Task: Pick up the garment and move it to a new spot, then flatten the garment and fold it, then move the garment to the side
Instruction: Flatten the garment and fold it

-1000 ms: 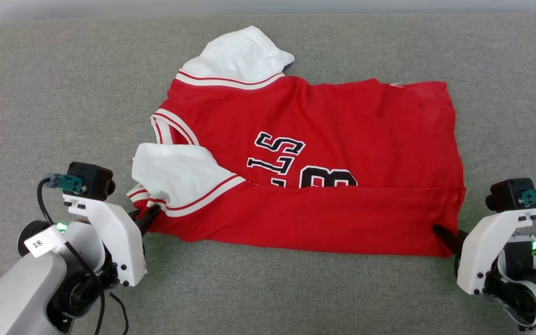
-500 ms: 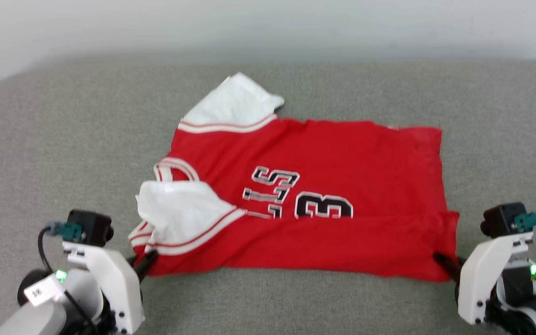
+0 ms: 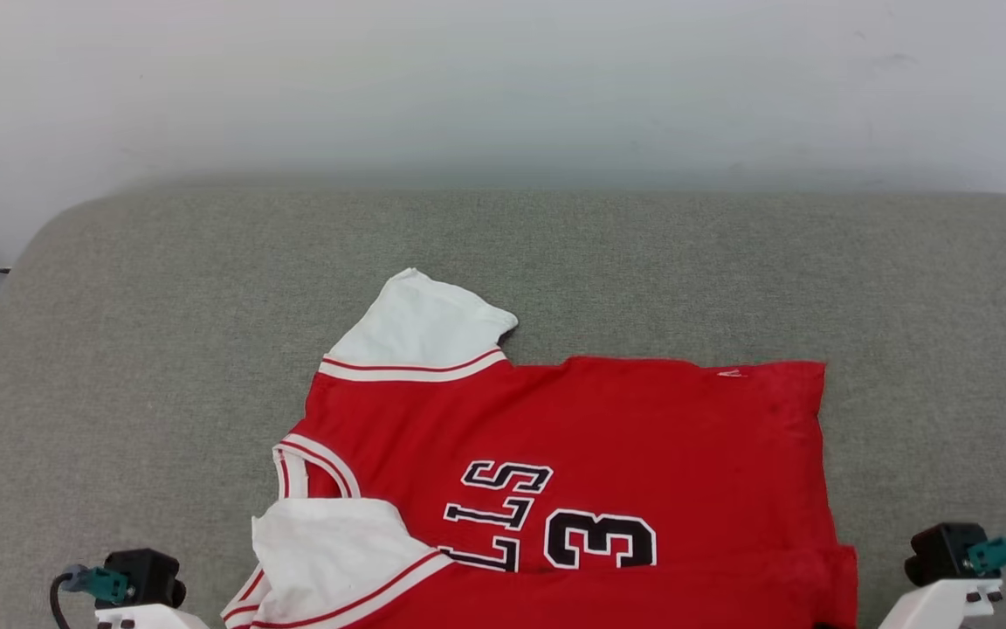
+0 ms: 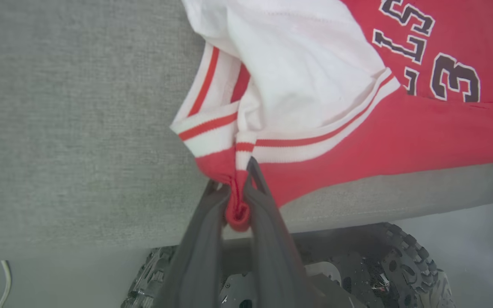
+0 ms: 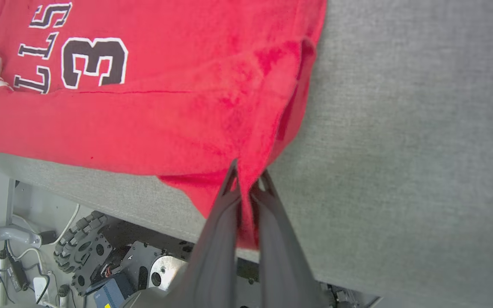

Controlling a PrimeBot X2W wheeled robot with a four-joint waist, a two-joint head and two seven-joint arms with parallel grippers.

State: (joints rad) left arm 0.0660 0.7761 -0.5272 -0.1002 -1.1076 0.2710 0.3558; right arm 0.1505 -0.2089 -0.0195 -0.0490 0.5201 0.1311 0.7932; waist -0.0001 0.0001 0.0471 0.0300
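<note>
The red shirt (image 3: 608, 454) lies spread on the gray cushion (image 3: 162, 306), low in the middle of the head picture. Its number 3 (image 3: 599, 542) faces up, and one white sleeve (image 3: 420, 323) pokes toward the wall (image 3: 468, 87). The near edge is folded over in a strip. My left claw (image 4: 239, 194) is pinched tight on the corner by the striped trim (image 4: 206, 128), at the bottom middle of its own picture. From there the shirt spreads away to the upper right. My right claw (image 5: 248, 184) is pinched tight on the other near corner, and there the shirt spreads to the upper left. Both corners hang just inside the cushion's front edge. I think I hold two corners so the edge between them stays straight. That way the shirt should not bunch up when I move or fold it.
</note>
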